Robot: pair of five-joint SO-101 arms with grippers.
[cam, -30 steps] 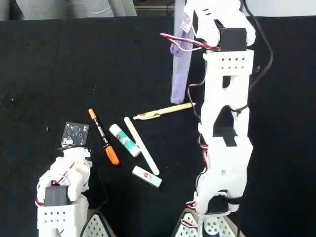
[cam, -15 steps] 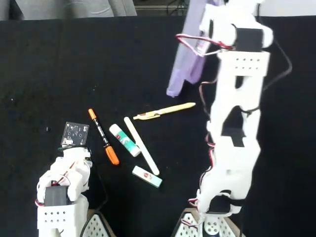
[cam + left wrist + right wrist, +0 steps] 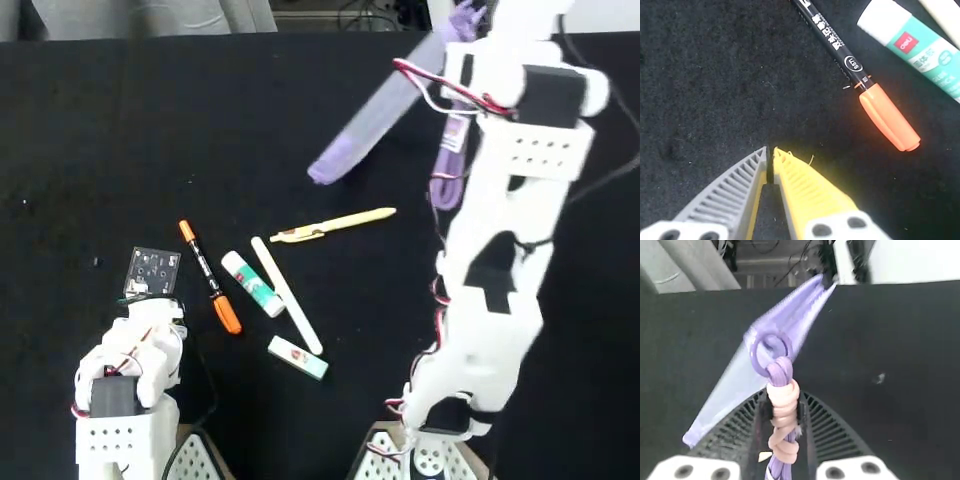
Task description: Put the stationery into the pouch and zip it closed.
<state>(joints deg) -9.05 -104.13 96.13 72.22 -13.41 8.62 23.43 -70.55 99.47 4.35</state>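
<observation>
Purple pouch (image 3: 365, 132) hangs slantwise from the right claw (image 3: 783, 405), which is clamped on its knotted cord (image 3: 781, 377). Its long axis runs from that claw toward the stationery, free end near the yellow pen (image 3: 333, 224) but apart from it. Orange marker (image 3: 210, 278) and glue stick (image 3: 252, 284) lie on the black tabletop (image 3: 100, 130), nearer the left claw (image 3: 769, 156), pressed together on nothing, so loading likely falls to it.

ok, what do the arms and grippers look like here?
Both arms are white printed plastic with black servo blocks, rows of small holes and red, white and black wires: left arm, right arm. The left gripper has one grey and one yellow ribbed, tapering finger; the right gripper has two dark ribbed ones.
</observation>
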